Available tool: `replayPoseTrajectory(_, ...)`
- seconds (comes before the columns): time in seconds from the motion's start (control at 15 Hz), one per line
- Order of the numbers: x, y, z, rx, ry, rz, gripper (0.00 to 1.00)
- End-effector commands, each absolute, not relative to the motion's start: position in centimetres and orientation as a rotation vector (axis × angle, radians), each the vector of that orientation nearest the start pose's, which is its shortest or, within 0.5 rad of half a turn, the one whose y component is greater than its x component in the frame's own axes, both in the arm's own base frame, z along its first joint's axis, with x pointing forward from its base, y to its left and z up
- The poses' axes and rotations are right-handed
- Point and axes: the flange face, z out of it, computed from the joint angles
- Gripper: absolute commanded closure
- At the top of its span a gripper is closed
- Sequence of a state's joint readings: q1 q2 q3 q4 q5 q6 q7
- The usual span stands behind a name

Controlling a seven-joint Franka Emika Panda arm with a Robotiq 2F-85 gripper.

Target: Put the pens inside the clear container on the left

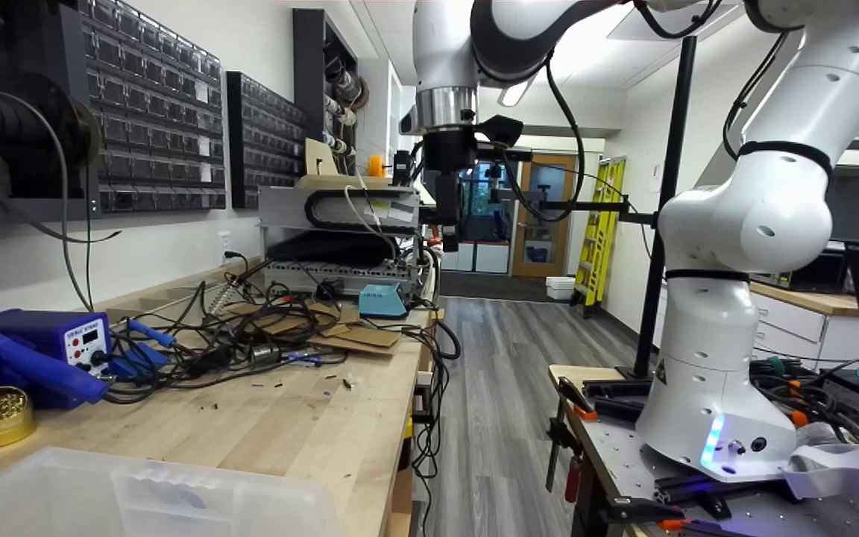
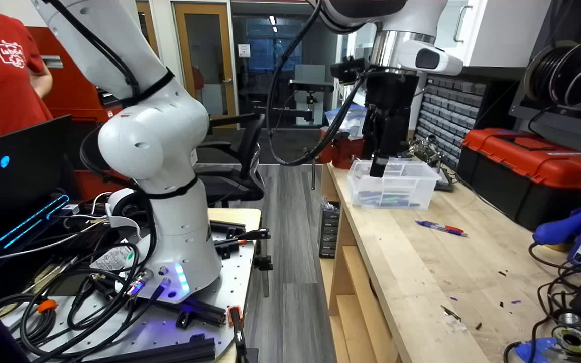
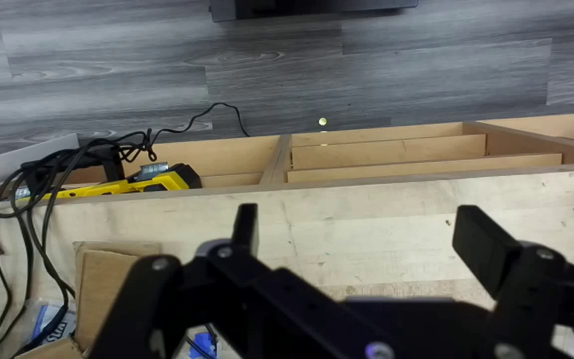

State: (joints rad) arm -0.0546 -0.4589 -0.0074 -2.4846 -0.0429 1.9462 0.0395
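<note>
In an exterior view, near the tabletop's (image 2: pixel 431 262) robot-side edge, the clear container (image 2: pixel 397 186) is being partly hidden by the gripper (image 2: pixel 378 168); farther inward, pens (image 2: pixel 441 228) are being supported.

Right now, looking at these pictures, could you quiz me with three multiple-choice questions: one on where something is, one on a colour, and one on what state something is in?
1. Where do the loose pens lie?
A. on the floor
B. on the wooden bench, outside the clear container
C. on a chair

2. What colour is the toolbox lid?
A. green
B. white
C. red

3. How does the gripper stand?
A. open
B. shut on a pen
C. shut on nothing

Answers:
1 B: an exterior view shows them lying on the bench surface, apart from the container.
2 C: it shows plainly red in an exterior view.
3 A: in the wrist view its fingers stand wide apart, with nothing held between them.
</note>
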Motion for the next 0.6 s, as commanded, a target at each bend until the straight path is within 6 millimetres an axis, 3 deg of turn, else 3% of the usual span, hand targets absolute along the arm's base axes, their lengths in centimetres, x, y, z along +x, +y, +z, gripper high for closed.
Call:
replayPoseTrajectory(0.0,39.4,-2.6,44.5,-3.171,0.13,0.127,0.0)
replayPoseTrajectory(0.53,40.2,0.1,44.5,-3.173,0.144,0.08,0.0)
